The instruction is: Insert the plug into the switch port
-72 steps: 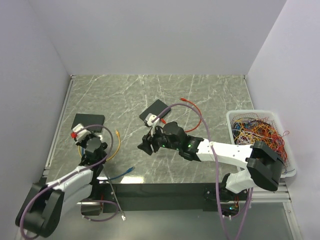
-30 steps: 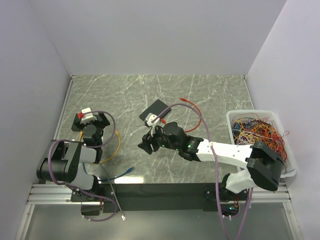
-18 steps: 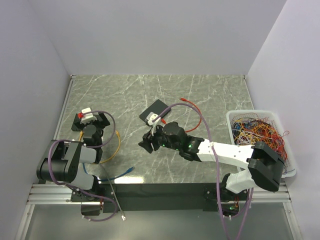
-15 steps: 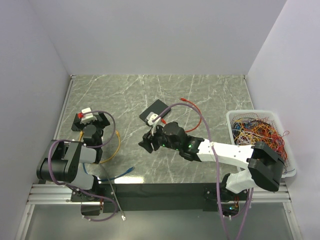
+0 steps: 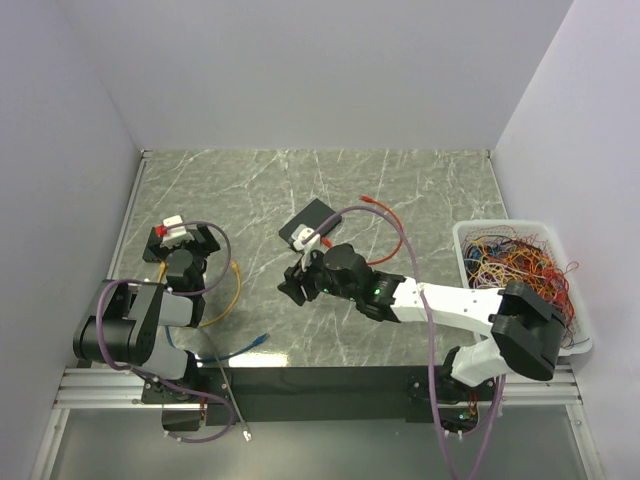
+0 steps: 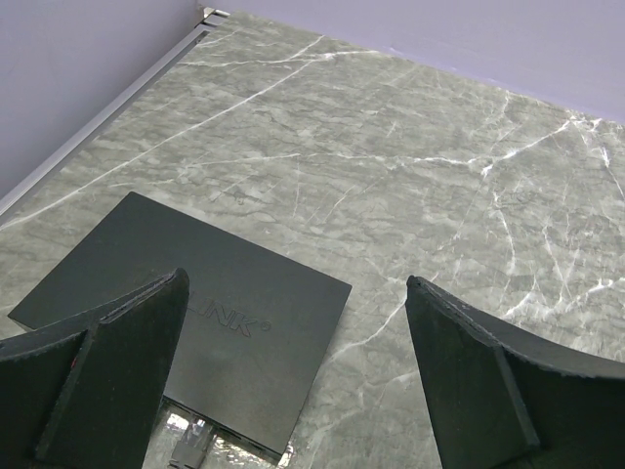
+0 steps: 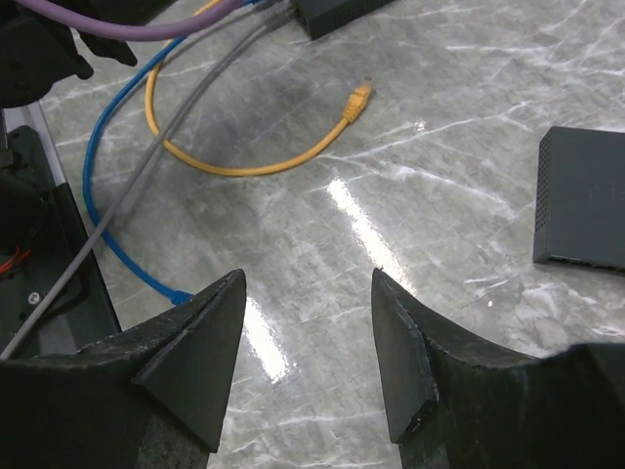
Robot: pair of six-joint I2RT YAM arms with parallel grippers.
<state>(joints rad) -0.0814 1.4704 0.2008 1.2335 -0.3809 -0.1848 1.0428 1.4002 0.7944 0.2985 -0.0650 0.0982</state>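
Note:
A black switch (image 6: 186,322) lies flat on the marble in the left wrist view, with a grey plug (image 6: 190,449) sitting at a port on its near edge. My left gripper (image 6: 295,283) hovers above it, open and holding nothing. In the top view this gripper (image 5: 180,245) covers most of that switch. A second black switch (image 5: 312,222) lies mid-table, beyond my right gripper (image 5: 292,285). The right gripper (image 7: 305,278) is open and empty over bare marble. A yellow cable's plug (image 7: 361,95) lies loose ahead of it.
Yellow cable (image 5: 228,295) and blue cable (image 5: 245,345) curl between the arms. A grey cable (image 7: 176,127) runs toward the left switch. A red cable (image 5: 385,222) lies behind the right arm. A white bin (image 5: 520,275) of tangled wires stands at the right edge.
The left arm has drawn back and folded up at its base, its open gripper now over the left switch. The right arm has barely shifted.

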